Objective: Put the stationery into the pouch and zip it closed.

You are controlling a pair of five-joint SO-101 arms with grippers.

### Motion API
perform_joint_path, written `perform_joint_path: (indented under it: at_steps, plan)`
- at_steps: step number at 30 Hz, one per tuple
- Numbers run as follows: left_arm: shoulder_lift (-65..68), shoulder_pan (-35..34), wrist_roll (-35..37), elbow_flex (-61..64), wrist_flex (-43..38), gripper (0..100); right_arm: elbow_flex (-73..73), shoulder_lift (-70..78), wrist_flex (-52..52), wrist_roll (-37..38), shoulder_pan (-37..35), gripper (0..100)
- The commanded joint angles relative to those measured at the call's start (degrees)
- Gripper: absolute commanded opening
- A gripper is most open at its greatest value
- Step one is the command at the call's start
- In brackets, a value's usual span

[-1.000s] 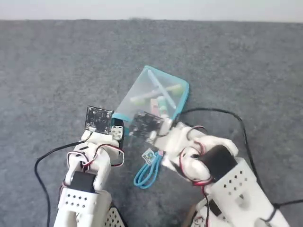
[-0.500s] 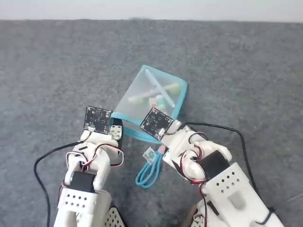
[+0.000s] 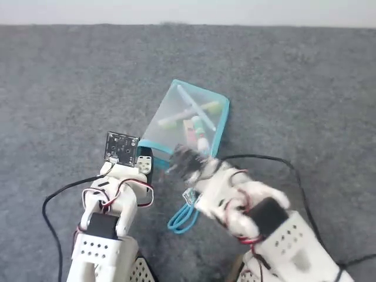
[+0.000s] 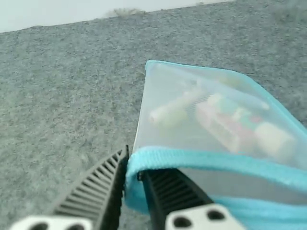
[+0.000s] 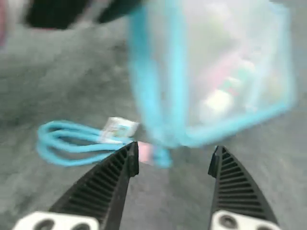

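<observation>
The stationery (image 3: 197,126) already lies inside the pouch (image 3: 167,117) on the bench (image 3: 305,76). The left claw (image 4: 133,167) pinches its 7 o'clock corner. The right claw (image 5: 175,147), spread, sits at 6 o'clock by the zip end. Zipping shut seems unfinished.

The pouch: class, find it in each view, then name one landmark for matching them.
High view: the pouch lies mid-table, just beyond both arms.
Left wrist view: directly ahead of the left gripper, which is shut on its blue-edged corner.
Right wrist view: blurred, beyond the open right gripper.
Landmark: the blue cord loop beside the pouch's zip end, in the high and right wrist views.
</observation>
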Motion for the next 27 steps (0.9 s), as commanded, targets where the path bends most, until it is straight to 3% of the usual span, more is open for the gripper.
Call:
perform_joint_path:
  at_steps: [1,10,18,27]
  plan:
    - [-0.18,-0.26,-0.18,-1.63,-1.76,1,-2.29,-1.63,-0.84,-0.70,10.33,23.1]
    - [-0.18,-0.35,-0.18,-1.63,-1.76,1,0.70,12.26,-10.68,-2.64,11.74,23.1]
    - [-0.18,-0.44,-0.18,-1.63,-1.85,1,0.35,17.63,-11.30,-2.99,-1.36,23.1]
    - [-0.18,-0.44,-0.18,-1.63,-1.85,1,-3.78,17.63,-10.59,-3.16,-8.84,23.4]
